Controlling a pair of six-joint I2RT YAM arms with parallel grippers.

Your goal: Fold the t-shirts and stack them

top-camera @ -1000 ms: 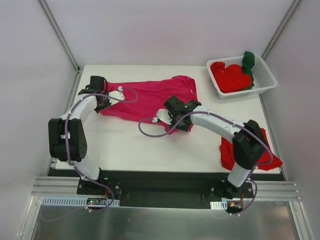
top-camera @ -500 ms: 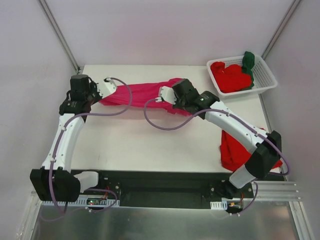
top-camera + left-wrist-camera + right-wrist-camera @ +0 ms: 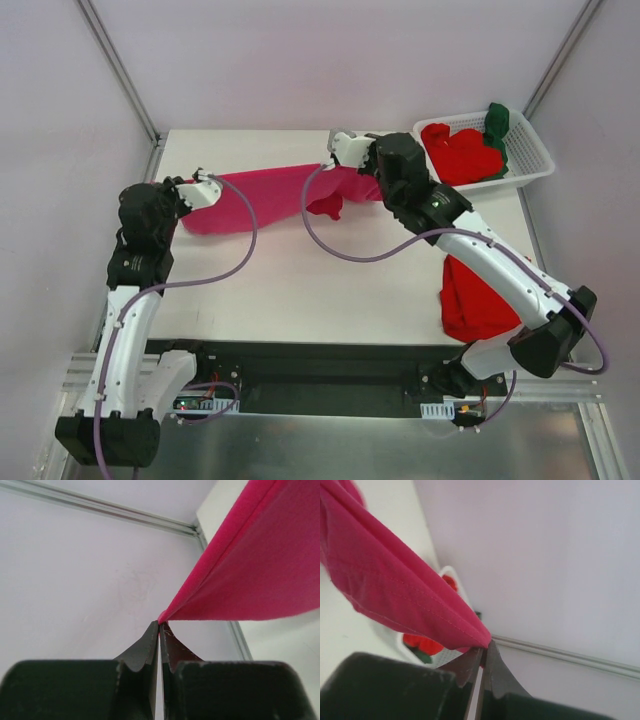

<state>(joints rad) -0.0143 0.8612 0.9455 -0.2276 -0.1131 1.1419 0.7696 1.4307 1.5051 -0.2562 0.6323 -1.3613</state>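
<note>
Jaws of the left gripper (image 3: 203, 181) are pinched tight on the left end of the pink shirt (image 3: 262, 195). From there the shirt stretches as a lifted band, left to right, across the far half of the table (image 3: 300, 290), its long axis running straight from one arm to the other. At its right end, near the basket (image 3: 530, 165), the right gripper (image 3: 338, 150) is likewise clamped on it, so each arm holds its own nearer end.
</note>
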